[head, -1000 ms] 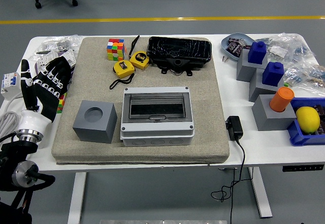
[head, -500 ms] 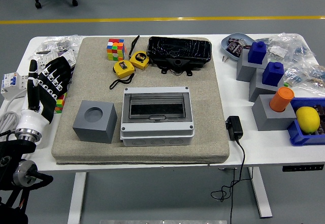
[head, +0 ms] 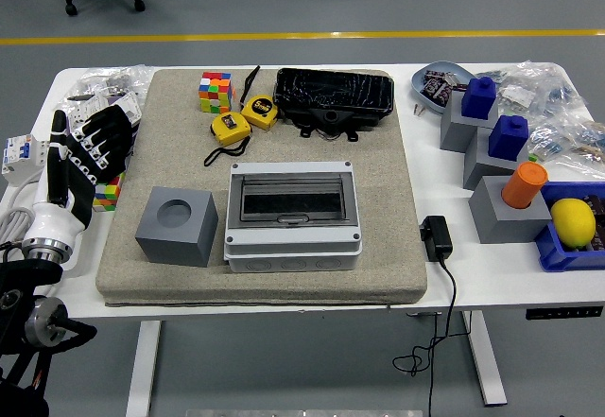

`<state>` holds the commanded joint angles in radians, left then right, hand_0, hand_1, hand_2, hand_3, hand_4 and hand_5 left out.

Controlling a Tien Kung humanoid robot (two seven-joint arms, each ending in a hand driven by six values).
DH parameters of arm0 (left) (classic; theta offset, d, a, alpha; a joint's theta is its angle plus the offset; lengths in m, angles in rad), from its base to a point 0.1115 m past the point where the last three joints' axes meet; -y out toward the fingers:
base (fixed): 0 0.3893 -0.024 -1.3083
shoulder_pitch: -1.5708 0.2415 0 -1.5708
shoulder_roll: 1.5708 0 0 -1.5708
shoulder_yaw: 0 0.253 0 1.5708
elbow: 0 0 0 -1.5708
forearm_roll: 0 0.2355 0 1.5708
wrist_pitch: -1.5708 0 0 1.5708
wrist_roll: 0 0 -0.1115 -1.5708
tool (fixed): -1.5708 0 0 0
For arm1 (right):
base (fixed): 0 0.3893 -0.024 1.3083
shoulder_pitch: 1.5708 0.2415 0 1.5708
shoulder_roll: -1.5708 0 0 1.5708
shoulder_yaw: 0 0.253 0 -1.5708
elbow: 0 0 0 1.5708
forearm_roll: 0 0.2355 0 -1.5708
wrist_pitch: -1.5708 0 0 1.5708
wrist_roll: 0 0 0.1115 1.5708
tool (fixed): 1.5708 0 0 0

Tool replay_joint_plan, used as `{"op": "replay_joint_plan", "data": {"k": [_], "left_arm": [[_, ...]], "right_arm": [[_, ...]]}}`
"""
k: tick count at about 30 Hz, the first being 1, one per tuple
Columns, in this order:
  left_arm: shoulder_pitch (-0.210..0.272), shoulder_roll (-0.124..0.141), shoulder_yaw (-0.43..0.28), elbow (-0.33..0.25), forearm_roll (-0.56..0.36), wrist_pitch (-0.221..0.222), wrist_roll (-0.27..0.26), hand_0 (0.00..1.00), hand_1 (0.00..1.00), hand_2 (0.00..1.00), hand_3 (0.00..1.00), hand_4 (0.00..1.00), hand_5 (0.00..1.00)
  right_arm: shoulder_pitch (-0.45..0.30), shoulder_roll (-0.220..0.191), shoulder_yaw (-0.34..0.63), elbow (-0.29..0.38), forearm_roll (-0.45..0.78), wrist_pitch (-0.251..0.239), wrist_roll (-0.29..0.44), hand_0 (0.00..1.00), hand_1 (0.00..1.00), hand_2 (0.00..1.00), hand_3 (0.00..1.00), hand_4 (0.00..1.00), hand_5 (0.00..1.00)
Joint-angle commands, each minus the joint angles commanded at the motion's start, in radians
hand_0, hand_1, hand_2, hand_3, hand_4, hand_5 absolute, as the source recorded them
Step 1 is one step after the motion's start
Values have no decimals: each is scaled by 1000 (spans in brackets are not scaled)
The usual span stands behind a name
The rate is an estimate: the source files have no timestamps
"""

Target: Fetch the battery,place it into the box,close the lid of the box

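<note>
At the 9 o'clock edge of the counter (head: pixel 444 280) the left hand (head: pixel 83 157) hovers beside the beige mat (head: pixel 397 199), its fingers (head: pixel 104 131) extended, relaxed and holding nothing, with a colour cube partly hidden beneath them. The grey box (head: pixel 293 217) sits at the mat's centre with its smoky transparent lid (head: pixel 291 198) down, a grey block with a round recess (head: pixel 177 225) just beside it at 9 o'clock. I cannot pick out the battery with certainty; a black wrapped pack (head: pixel 334 95) lies at 12 o'clock from the box, with two yellow tape measures (head: pixel 243 119) and a Rubik's cube (head: pixel 215 92) at 11 o'clock.
</note>
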<state>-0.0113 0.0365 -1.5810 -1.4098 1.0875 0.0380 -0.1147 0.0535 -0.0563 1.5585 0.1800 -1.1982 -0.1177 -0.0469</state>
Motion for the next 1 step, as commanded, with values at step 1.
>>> {"op": "replay_joint_plan", "data": {"k": [1], "left_arm": [[-1,0,1,3,-9,14,-5,777,760,741,740,991,998]], "right_arm": [[-1,0,2,0,-3,0,-1,732,663,683,652,962,806]]}}
